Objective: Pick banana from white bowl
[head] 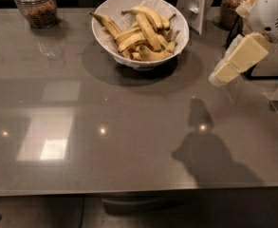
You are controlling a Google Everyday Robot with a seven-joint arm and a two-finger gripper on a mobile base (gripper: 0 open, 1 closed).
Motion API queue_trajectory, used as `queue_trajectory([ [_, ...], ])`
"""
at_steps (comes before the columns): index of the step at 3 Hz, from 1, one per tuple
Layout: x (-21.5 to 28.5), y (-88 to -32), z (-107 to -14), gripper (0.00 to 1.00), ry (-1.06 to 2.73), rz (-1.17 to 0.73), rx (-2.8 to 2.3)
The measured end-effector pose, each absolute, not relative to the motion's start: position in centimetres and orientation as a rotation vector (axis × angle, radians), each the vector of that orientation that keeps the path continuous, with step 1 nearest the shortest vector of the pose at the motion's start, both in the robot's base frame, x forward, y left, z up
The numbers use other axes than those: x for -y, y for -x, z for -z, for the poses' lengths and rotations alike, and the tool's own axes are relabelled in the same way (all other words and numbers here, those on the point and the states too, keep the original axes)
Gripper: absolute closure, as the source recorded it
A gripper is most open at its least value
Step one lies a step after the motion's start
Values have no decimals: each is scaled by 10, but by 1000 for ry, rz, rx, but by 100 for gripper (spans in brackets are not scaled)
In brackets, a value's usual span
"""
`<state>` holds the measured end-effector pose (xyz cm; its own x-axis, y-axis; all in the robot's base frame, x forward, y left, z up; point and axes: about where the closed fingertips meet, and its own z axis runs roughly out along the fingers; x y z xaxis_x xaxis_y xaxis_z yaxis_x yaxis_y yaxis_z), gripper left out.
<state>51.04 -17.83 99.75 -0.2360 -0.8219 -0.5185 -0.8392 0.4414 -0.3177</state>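
White bowl [114, 4] of bananas [145, 30] sits left of the hand [220, 77].

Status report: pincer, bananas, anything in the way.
Pincer right of bowl, above table, apart from it. Bananas piled in bowl, untouched. White stand close behind bowl's right rim.

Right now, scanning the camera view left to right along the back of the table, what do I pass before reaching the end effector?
Glass jar → white bowl holding the bananas → upright white card → end effector, hanging above the table near the right edge, apart from the bowl.
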Motion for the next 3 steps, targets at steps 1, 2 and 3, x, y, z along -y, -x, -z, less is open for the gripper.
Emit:
queue_trajectory([
  [1,164,-556,-1004,0,1212,-152,-2049],
  [2,140,-603,-1007,0,1128,-296,-2050],
  [3,107,-639,-1006,0,1150,-424,-2038],
])
